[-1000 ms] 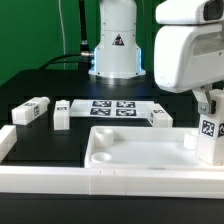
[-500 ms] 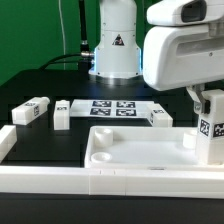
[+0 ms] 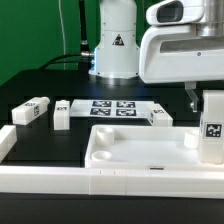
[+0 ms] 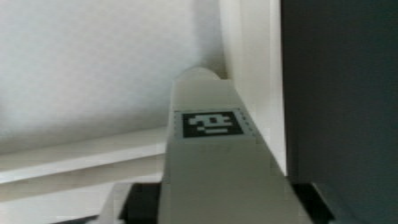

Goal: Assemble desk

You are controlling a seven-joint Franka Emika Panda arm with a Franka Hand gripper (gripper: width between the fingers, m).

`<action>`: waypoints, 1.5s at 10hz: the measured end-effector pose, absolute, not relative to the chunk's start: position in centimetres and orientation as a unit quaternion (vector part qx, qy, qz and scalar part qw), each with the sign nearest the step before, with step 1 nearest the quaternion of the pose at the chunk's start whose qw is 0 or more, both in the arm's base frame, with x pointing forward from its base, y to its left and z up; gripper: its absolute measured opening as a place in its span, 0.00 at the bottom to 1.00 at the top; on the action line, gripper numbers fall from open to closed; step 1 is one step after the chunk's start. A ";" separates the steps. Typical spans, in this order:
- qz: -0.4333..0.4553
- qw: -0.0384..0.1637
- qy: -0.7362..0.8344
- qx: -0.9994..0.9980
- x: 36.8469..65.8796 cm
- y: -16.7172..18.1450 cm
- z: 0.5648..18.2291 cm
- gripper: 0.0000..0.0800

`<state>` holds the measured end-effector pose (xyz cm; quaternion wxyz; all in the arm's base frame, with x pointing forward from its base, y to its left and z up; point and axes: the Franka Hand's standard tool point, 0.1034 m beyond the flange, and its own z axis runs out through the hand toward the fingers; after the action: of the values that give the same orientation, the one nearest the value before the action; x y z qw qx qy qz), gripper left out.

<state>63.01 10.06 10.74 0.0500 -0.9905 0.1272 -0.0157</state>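
One leg (image 3: 211,130) is clamped upright in the gripper (image 4: 214,203) at the tabletop (image 3: 135,152) corner, seemingly to seat it there.

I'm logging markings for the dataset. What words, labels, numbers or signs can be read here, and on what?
No readable words or numbers.
Warning triangle on the robot base: symbol too small to read.
Square pattern tags, no letters: marker board, loose legs, held leg.
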 end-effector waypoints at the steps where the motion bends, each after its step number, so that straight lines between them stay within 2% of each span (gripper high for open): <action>1: -0.014 0.048 0.172 -0.984 63.0 10.1 10.7 0.36; 5: -0.007 0.047 0.317 -0.947 63.0 10.0 10.7 0.36; 8: -0.007 0.047 0.330 -0.943 63.0 10.0 10.7 0.36; 10: -0.007 0.047 0.319 -0.946 63.0 10.1 10.7 0.67; 11: -0.008 0.047 0.296 -0.954 63.0 10.1 10.8 0.77; 15: -0.018 0.044 0.087 -0.995 62.9 10.4 10.9 0.81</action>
<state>62.94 10.36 10.87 0.0437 -0.9951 0.0867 -0.0184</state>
